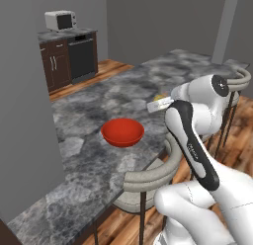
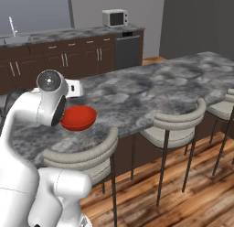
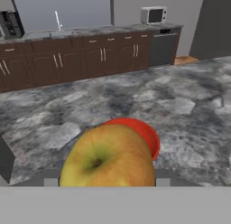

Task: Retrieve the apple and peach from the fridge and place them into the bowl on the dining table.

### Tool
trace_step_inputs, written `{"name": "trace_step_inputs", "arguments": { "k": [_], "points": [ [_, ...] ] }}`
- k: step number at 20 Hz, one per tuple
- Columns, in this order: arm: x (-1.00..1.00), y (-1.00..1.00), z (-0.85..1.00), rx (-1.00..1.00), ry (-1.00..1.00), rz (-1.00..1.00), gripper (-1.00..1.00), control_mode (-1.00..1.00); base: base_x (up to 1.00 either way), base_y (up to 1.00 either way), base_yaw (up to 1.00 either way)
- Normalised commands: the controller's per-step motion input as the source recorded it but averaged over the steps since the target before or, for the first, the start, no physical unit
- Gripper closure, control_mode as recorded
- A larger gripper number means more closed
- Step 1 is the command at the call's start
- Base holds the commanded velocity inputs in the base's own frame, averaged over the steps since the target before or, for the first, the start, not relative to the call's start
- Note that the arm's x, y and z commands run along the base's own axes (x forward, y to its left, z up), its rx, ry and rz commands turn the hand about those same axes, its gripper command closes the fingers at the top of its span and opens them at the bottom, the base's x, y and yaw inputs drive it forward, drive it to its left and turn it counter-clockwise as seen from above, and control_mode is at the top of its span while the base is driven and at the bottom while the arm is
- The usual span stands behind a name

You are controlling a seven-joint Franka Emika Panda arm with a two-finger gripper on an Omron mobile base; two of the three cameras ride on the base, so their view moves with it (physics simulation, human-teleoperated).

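We see the gripper [image 3: 107, 182] clamped on the apple [image 3: 107, 157], its fingers partly apart. The bowl [image 3: 145, 133] sits on the grey stone table [image 3: 189, 105]; dark cabinets [image 3: 72, 60] line the wall.

apple [image 3: 108, 157]: yellow-red, in front of bowl | bowl [image 1: 122, 132]: red-orange, upright on dining table [image 1: 89, 160]
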Motion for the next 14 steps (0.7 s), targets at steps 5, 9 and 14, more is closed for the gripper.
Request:
{"name": "trace_step_inputs", "arguments": {
  "k": [5,9,14],
  "points": [
    [0.50,0.03,-0.52,0.00,0.14,0.14,1.00,-1.00,0.00,0.00,0.00],
    [0.26,0.09,-0.51,-0.02,0.09,0.07,1.00,-1.00,0.00,0.00,0.00],
    [0.04,0.19,-0.30,-0.08,0.00,0.01,1.00,-1.00,0.00,0.00,0.00]
  ]
}}
